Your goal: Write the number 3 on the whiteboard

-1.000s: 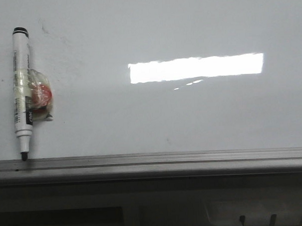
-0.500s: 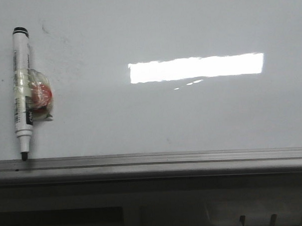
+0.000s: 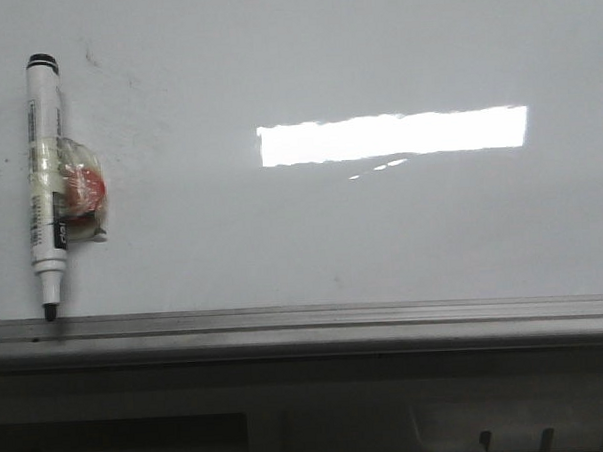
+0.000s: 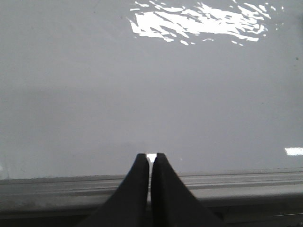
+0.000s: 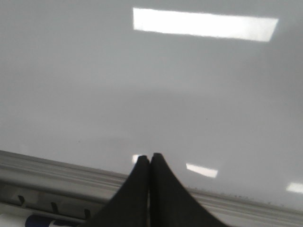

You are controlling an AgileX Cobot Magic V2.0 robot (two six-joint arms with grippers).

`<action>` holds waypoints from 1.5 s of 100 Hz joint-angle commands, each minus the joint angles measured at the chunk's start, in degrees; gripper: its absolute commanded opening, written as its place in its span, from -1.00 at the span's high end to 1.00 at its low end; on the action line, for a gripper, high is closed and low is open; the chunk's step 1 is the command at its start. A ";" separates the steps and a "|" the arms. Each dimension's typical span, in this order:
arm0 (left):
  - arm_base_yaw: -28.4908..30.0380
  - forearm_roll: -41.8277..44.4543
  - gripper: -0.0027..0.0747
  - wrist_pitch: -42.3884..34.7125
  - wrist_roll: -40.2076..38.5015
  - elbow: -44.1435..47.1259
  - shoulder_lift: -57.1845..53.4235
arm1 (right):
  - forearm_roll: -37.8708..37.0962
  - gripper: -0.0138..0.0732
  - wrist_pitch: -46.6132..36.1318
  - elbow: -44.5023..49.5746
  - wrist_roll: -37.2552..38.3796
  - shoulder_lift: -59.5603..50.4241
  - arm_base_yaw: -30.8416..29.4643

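Left end effector (image 4: 150, 158): jaws closed, tips together, nothing between them, sitting over the near rail (image 4: 246, 182) of the whiteboard (image 4: 142, 85). Right end effector (image 5: 150, 158): same, jaws closed on nothing, tips over the board surface just past the rail. Neither shows in the front view.

Whiteboard (image 3: 382, 232) fills most of the front view, glossy pale grey, lying flat. Grey metal rail (image 3: 336, 320) runs along its near edge. Bright rectangular light reflection (image 3: 393, 135) sits right of centre on the board; the same glare shows in both wrist views.

No 3 visible on the board: no black marker line in any view, only faint grey smudges (image 3: 92, 61) near the far left.

Marker (image 3: 44, 182) lies on the board at far left, white barrel, black cap end away from the rail, black tip pointing at the rail and about touching it. A small clear-wrapped red-and-white lump (image 3: 80, 191) is stuck to its right side, touching the barrel; can't tell what it is.

Right wrist view also shows a bit of blue-and-white object (image 5: 45, 221) below the rail; too cropped to identify.
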 commanded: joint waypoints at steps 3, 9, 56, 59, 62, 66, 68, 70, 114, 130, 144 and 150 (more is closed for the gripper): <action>0.24 -0.80 0.99 -3.26 -0.48 0.72 -1.42 | -2.22 0.80 -12.25 1.75 0.21 -0.76 -0.25; 0.24 -0.80 0.99 -3.26 -0.48 0.72 -1.42 | -2.22 0.80 -18.07 1.75 0.21 -0.76 -0.25; 0.24 -40.50 0.99 -13.74 -1.06 0.54 -1.42 | 5.87 0.80 -41.25 1.75 10.23 -0.76 -0.25; 0.24 -44.94 0.99 -14.25 -1.06 0.54 -1.42 | 5.87 0.80 -41.46 1.75 10.23 -0.76 -0.25; 0.24 -47.56 0.99 -15.03 -1.06 0.54 -1.42 | 5.87 0.80 -42.26 1.75 10.23 -0.76 -0.25; 0.24 -50.54 0.99 -15.63 -1.06 0.54 -1.42 | 5.87 0.80 -43.30 1.75 10.23 -0.76 -0.25; 0.24 -51.42 0.99 -15.88 -1.06 0.54 -1.32 | 5.87 0.80 -43.62 1.75 10.23 -0.76 -0.25; 0.24 -52.00 0.99 -16.15 -1.06 0.54 -1.32 | 5.87 0.80 -44.18 1.75 10.23 -0.76 -0.25; 0.24 -63.64 0.99 -16.75 1.56 -2.18 -1.32 | 15.07 0.80 -22.40 -7.15 10.24 -0.51 -0.25; 0.24 -52.60 0.98 -8.65 6.06 -8.62 1.04 | 15.07 0.59 -9.05 -13.60 10.24 2.67 -0.25; 0.24 -32.93 0.97 4.79 6.16 -18.07 8.17 | 14.95 0.00 -1.27 -20.02 9.69 8.52 -0.25; 0.24 -23.64 0.90 10.97 6.16 -22.88 12.84 | 14.95 -0.23 2.30 -22.98 9.69 10.76 -0.25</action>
